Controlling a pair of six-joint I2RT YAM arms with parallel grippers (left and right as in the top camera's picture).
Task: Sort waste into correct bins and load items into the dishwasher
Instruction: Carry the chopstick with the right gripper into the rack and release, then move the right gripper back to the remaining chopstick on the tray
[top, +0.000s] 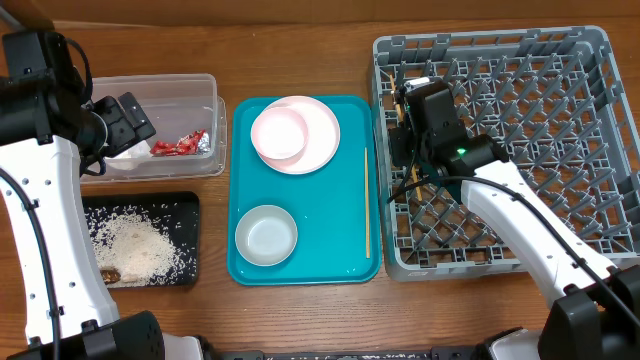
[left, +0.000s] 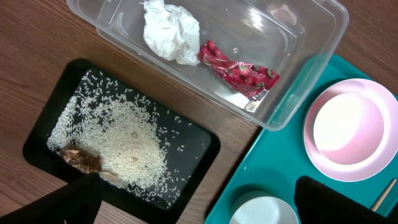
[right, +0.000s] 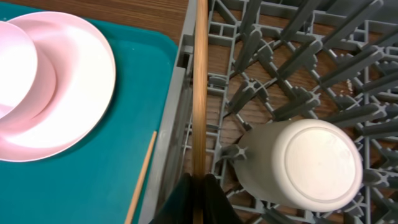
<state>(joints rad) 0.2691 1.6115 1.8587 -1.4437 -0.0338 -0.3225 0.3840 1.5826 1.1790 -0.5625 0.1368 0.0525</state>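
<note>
My right gripper (right: 199, 190) is shut on a wooden chopstick (right: 199, 87), holding it over the left edge of the grey dish rack (top: 560, 60). A white cup (right: 305, 165) lies upside down among the rack's pegs. A second chopstick (top: 367, 200) lies on the teal tray's right side. My left gripper (left: 196, 205) is open and empty above the clear tub behind the black tray (left: 43, 134) of rice (left: 127, 146). The clear tub (left: 298, 37) holds the crumpled napkin (left: 169, 31) and red wrapper (left: 239, 71). A pink plate (top: 320, 135) carries a pale bowl (top: 278, 133); another bowl (top: 266, 235) sits nearer.
The teal tray (top: 345, 260) lies between the bins and the rack on the wooden table. A brown food scrap (left: 81, 158) lies in the black tray's corner. The right arm stretches across the rack's front left part.
</note>
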